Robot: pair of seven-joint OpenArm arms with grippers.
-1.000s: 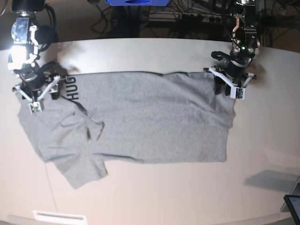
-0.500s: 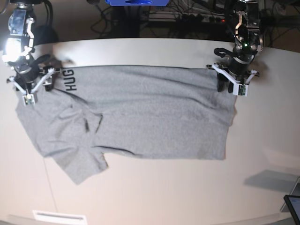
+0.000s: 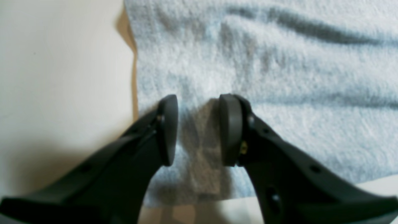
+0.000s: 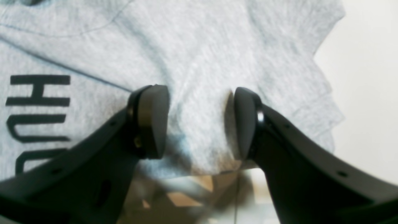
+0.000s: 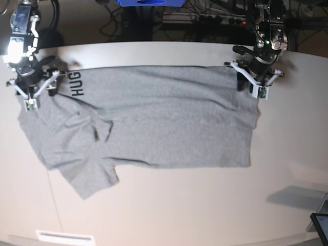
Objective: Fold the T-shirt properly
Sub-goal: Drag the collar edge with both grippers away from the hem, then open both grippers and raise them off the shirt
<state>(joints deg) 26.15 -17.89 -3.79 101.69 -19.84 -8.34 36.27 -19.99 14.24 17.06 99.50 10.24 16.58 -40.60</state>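
Table (image 5: 169,205) bears the T-shirt (image 5: 154,123), half-spread, grey.
Left gripper (image 3: 199,129) pinches its hem corner; right gripper (image 4: 200,121) grips the shoulder beside black lettering (image 4: 37,118); one sleeve is rumpled.

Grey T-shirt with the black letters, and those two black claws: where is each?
Grey cotton T-shirt (image 5: 169,123), base view, mid-body.
Black block lettering (image 5: 77,84), base view, letter middle.
Left gripper (image 3: 198,129), left wrist view, between fingertips.
Right gripper (image 4: 200,121), right wrist view, between fingertips.

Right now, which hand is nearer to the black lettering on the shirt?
Right. The right hand sits on the shirt right beside the black lettering. The left hand is at the opposite far corner, at the plain hem end.
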